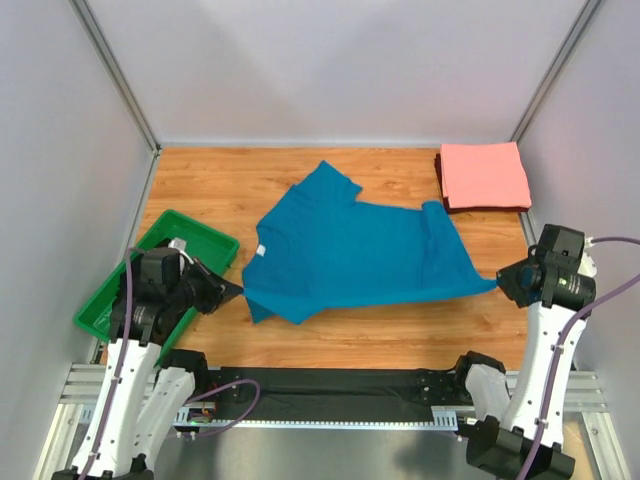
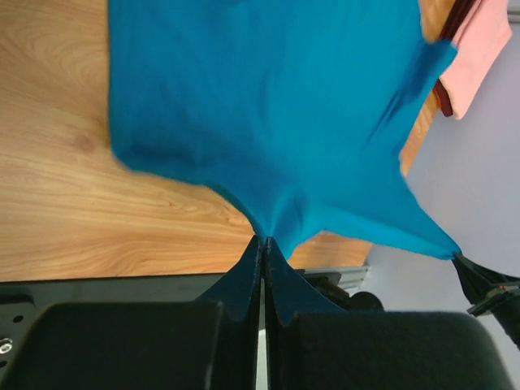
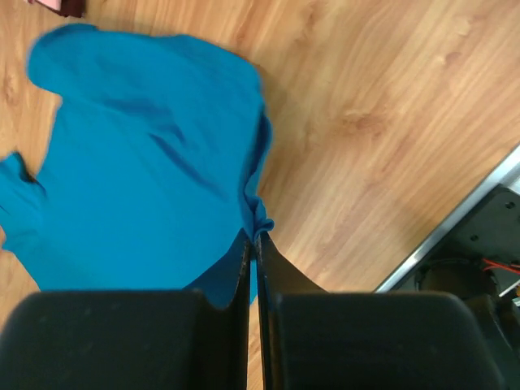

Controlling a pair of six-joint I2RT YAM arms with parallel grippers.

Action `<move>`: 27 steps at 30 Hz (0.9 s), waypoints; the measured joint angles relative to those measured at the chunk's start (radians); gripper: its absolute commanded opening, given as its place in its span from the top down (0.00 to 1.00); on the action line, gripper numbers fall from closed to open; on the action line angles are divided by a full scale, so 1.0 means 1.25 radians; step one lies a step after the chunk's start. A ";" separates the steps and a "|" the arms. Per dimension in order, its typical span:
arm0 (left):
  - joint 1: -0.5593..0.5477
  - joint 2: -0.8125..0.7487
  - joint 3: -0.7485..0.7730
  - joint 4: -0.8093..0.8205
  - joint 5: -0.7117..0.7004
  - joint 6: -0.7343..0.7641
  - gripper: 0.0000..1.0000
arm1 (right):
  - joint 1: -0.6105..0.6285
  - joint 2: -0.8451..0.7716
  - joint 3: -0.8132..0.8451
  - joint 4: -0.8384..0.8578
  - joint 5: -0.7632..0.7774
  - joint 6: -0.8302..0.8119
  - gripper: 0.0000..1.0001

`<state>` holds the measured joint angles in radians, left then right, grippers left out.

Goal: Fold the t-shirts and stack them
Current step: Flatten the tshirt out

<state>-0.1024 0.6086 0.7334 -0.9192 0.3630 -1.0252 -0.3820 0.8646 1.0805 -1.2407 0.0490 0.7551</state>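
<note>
1. Seen from above, the teal t-shirt [image 1: 350, 255] lies spread and unfolded across the middle of the table [image 1: 300, 345]. Its long axis runs from 9 o'clock to 3 o'clock.
2. The neck, with a small white label, points towards 9 o'clock, and the hem end points towards 3 o'clock. One sleeve sticks out towards 12 o'clock. The cloth is rumpled and doubled over near the hem's far corner.
3. The left end effector [image 1: 228, 290] is at the shirt's 8 o'clock edge. Its wrist view shows the fingers [image 2: 248, 272] pressed together on a pinch of teal cloth [image 2: 268, 106], which fans out from the tips.
4. The right end effector [image 1: 503, 282] is at the shirt's 4 o'clock corner. Its fingers [image 3: 240, 276] are also clamped together on a gathered bit of the teal fabric [image 3: 146, 154], which is pulled to a point there.
5. The pink t-shirt [image 1: 485, 175] lies folded into a flat rectangle in the table's 1 o'clock corner. It sits close to the teal hem, though I cannot tell whether they touch.
6. The table is light wood-grain board, with a black strip and metal rails along its near edge.
7. A green tray [image 1: 205, 222] sits tilted at the table's 8 o'clock side, just behind the left arm.
8. Plain pale walls [image 1: 340, 70] close in three sides, with slanting metal posts [image 1: 118, 80] at the back corners.
</note>
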 measured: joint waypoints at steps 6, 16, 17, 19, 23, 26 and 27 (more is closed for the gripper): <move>-0.011 0.036 0.078 -0.032 -0.029 0.018 1.00 | 0.000 -0.033 -0.009 -0.031 0.073 0.016 1.00; -0.016 0.194 0.481 -0.159 -0.135 0.045 1.00 | 0.002 0.073 0.264 -0.077 0.102 0.045 1.00; -0.017 0.221 0.558 -0.157 -0.144 0.052 1.00 | 0.002 0.077 0.325 -0.063 0.093 0.055 1.00; -0.017 0.279 0.719 -0.158 -0.149 0.067 1.00 | 0.003 0.068 0.430 -0.027 0.069 0.072 1.00; -0.017 0.401 1.043 -0.158 -0.134 0.091 1.00 | 0.003 0.086 0.705 -0.004 0.021 0.093 1.00; -0.017 0.440 1.163 -0.114 -0.108 0.083 1.00 | 0.003 0.084 0.856 0.033 -0.016 0.110 1.00; -0.017 0.443 1.179 -0.098 -0.100 0.074 1.00 | 0.003 0.084 0.890 0.034 -0.023 0.117 1.00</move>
<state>-0.1238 1.1629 2.2066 -1.0412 0.2379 -0.9321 -0.3782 0.9699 2.1925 -1.1976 0.0204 0.9012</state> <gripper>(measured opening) 0.007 0.010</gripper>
